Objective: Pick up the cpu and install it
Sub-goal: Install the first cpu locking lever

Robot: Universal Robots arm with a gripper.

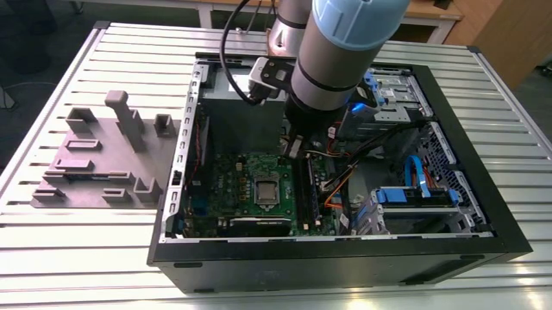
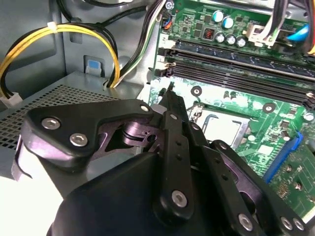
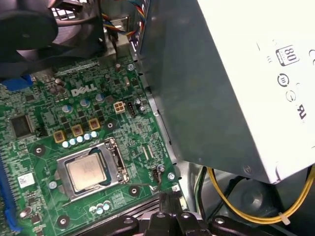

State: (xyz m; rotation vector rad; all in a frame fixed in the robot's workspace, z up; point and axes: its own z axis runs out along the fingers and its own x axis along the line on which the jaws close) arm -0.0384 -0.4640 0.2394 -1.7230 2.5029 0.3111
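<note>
Slatted metal surface (image 1: 86, 258) carries the open PC case (image 1: 345, 261); cpu (image 3: 87, 172) is already sitting in its socket (image 3: 119, 161) on the motherboard (image 3: 123, 130), with the hand (image 2: 169, 92) hanging just beside it, pinched closed, holding nothing.

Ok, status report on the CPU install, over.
End effector shut, empty, over green motherboard. Small square silvery-grey cpu seated in socket. Nothing blocking it.
</note>
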